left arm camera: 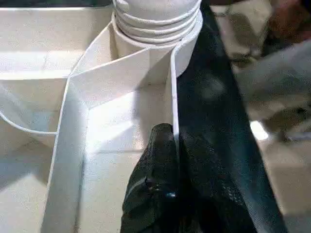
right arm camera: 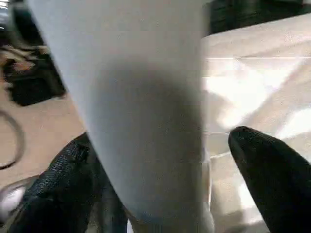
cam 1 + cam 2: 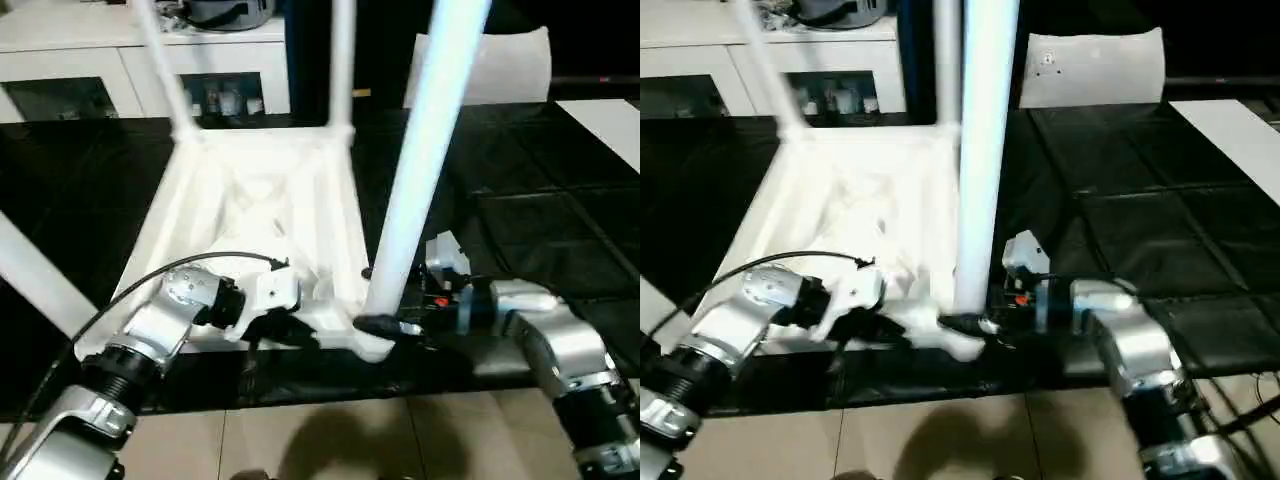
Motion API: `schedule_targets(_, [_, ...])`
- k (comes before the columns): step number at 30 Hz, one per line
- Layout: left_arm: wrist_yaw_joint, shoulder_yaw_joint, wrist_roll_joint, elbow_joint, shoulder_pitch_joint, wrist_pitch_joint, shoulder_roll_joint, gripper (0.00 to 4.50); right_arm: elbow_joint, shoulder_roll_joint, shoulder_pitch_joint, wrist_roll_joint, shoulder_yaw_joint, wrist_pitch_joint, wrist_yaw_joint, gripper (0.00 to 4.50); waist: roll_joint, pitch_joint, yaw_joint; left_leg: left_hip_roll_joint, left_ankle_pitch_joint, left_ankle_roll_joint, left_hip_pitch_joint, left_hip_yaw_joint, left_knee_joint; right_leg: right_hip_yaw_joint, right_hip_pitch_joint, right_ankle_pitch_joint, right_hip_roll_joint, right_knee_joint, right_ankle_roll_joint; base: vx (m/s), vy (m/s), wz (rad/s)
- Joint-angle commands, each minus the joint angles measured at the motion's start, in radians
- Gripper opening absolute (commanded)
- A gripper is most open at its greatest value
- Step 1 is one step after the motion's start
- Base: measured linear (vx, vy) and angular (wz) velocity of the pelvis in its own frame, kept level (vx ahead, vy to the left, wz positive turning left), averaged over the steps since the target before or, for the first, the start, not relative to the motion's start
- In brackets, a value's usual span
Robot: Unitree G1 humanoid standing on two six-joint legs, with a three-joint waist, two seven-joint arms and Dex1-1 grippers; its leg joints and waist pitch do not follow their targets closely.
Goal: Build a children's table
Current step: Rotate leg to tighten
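So the white tabletop (image 3: 265, 215) is lying upside down on the black-covered work table (image 3: 540, 210), ribbed underside facing up, and both grippers are working at its nearest edge.

The left gripper (image 1: 170, 141) is clamped on the thin near wall of the tabletop. In the left wrist view one black finger (image 1: 153, 179) sits on the inside of that wall and the other is on the outside, against the black cover, so the fingers are closed onto the plastic rim. Just past its fingertips along that same wall is the near corner socket (image 1: 155, 46), with the threaded end of a leg sitting in it.

That's the leg (image 3: 425, 160) the right gripper (image 3: 385, 325) is around. It comes in from the other side of the corner, and the right wrist view shows a black finger (image 2: 272, 170) on each side of the white tube, right down at its base where it meets the socket. Not a firm hold yet, fingers still open around the tube. The leg rises from there, leaning a bit away from the tabletop.

Farther out from both grippers, at the far edge of the tabletop, two more legs are already standing in their sockets: one (image 3: 342, 60) on the right gripper's side, one (image 3: 165, 65) on the left gripper's side. Beyond the work table there's a white cabinet (image 3: 130, 60) with glass doors.
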Motion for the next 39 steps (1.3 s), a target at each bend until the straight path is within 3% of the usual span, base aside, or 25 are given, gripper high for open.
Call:
schedule_targets(1, [-0.069, -0.052, 0.008, -0.012, -0.017, -0.026, -0.003, 0.0, -0.001, -0.005, -0.025, 0.015, 0.014, 0.015, 0.031, 3.85, -0.005, -0.062, -0.003, 0.063, -0.159, 0.063, 0.001, -0.016, -0.074, 0.064, 0.058, -0.328, -0.074, -0.066, -0.152, 0.0, 0.0, 0.0])
schedule_targets(21, [-0.122, -0.058, 0.02, 0.016, -0.018, -0.064, 0.037, 0.0, 0.002, -0.07, -0.036, 0.01, 0.072, 0.068, 0.171, 2.21, -0.006, -0.063, 0.003, 0.061, -0.148, 0.052, 0.0, -0.017, -0.073, 0.061, 0.059, -0.366, -0.072, -0.07, -0.132, 0.0, 0.0, 0.0])
schedule_targets(23, [-0.118, -0.054, 0.018, 0.015, -0.014, -0.059, 0.036, 0.0, 0.0, -0.064, -0.034, 0.012, 0.071, 0.069, 0.167, 2.13, -0.002, -0.064, 0.003, 0.061, -0.143, 0.054, -0.001, -0.017, -0.073, 0.061, 0.059, -0.354, -0.072, -0.068, -0.136, 0.0, 0.0, 0.0])
schedule_targets(29, [-0.09, -0.03, -0.006, 0.011, -0.007, -0.023, 0.014, 0.0, -0.009, -0.033, -0.027, 0.039, 0.05, 0.079, 0.13, 2.0, -0.004, -0.062, 0.002, 0.06, -0.156, 0.05, 0.0, -0.016, -0.073, 0.06, 0.059, -0.369, -0.072, -0.071, -0.137, 0.0, 0.0, 0.0])
schedule_targets(33, [0.028, 0.01, -0.006, 0.01, -0.011, 0.064, -0.031, 0.0, -0.046, 0.023, 0.016, 0.044, 0.013, 0.087, 0.003, 2.0, -0.006, -0.058, -0.001, 0.058, -0.175, 0.037, 0.003, -0.017, -0.076, 0.059, 0.055, -0.43, -0.074, -0.081, -0.113, 0.0, 0.0, 0.0])
schedule_targets(35, [0.111, 0.041, -0.011, 0.016, -0.02, 0.119, -0.069, 0.0, -0.039, 0.063, 0.026, -0.007, 0.013, 0.076, -0.113, 2.0, -0.005, -0.052, -0.009, 0.052, -0.209, 0.025, 0.007, -0.018, -0.076, 0.053, 0.052, -0.505, -0.072, -0.093, -0.087, 0.0, 0.0, 0.0])
schedule_targets(39, [0.228, 0.081, -0.022, 0.015, -0.035, 0.198, -0.133, 0.0, 0.012, 0.141, 0.008, -0.092, 0.006, 0.088, -0.318, 1.98, -0.006, -0.046, -0.042, 0.04, -0.267, 0.007, 0.007, -0.025, -0.075, 0.036, 0.053, -0.634, -0.069, -0.115, -0.017, 0.0, 0.0, 0.0])
